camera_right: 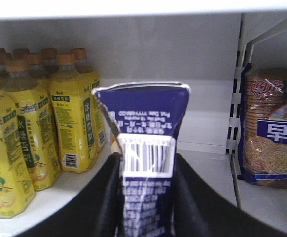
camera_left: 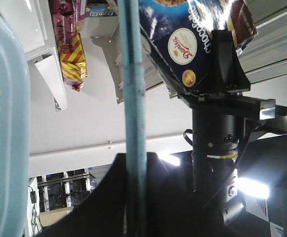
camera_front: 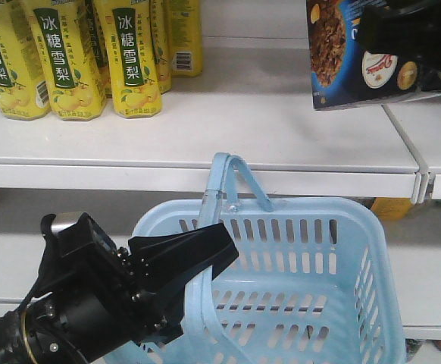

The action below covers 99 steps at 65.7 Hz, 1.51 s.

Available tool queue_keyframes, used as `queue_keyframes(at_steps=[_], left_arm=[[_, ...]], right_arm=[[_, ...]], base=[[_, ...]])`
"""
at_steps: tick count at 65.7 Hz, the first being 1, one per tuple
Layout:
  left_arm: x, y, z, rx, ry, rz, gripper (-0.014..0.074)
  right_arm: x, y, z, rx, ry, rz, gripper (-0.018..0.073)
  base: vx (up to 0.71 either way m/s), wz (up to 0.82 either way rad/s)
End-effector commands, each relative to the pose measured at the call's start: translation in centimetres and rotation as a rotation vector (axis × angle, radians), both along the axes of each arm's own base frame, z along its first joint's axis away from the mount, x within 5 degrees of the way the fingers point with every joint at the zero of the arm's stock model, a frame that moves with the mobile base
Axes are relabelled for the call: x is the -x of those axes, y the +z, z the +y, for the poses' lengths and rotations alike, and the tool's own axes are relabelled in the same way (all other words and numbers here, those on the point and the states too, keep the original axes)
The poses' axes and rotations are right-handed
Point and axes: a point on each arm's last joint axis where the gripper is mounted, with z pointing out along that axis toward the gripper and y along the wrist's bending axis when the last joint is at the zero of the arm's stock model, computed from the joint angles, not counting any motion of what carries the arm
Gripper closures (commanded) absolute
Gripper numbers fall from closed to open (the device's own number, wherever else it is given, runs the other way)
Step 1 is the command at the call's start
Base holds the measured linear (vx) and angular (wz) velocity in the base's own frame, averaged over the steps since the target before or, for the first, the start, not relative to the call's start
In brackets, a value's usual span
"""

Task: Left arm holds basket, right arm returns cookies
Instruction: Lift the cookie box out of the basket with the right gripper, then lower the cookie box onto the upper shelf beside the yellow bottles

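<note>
Item: cookies box in my right gripper above the shelf, basket handle in my left.

Front view: my left gripper (camera_front: 194, 262) clenched on the basket (camera_front: 357, 303) handle below the white shelf (camera_front: 205, 144); cookies (camera_front: 342, 53) aloft at upper right, yellow bottles (camera_front: 76, 61) at left. Left wrist view: blue handle (camera_left: 133, 98) runs between my jaws; my right gripper (camera_left: 222, 64) grasps the navy box. Right wrist view: box pinched between both fingers (camera_right: 197, 197), barcode label (camera_right: 147, 155) facing; biscuit pack (camera_right: 271, 128) right of a wire divider (camera_right: 234, 118).
</note>
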Motion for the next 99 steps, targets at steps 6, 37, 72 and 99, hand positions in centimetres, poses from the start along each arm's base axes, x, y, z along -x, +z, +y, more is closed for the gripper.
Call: queue_keyframes(at_steps=[6, 37, 72, 99], left_arm=[[-0.2, 2.6, 0.6, 0.155, 0.037, -0.081, 0.0599], [-0.2, 2.6, 0.6, 0.155, 0.037, -0.081, 0.0599], [-0.2, 2.6, 0.6, 0.155, 0.037, -0.081, 0.0599], [-0.2, 2.6, 0.6, 0.155, 0.037, -0.081, 0.0599]], right_arm=[[-2.7, 0.3, -0.9, 0.003, -0.07, -0.053, 0.0565], [-10.4, -4.8, -0.1, -0.022, -0.04, 0.082, 0.0562], [-13.5, -8.8, 1.5, 0.034, -0.044, 0.194, 0.0562], [-13.2, -8.4, 1.4, 0.031, -0.038, 0.181, 0.0431]], base=[[0.0, 0.0], [0.0, 0.0], [0.0, 0.0], [0.0, 0.0]])
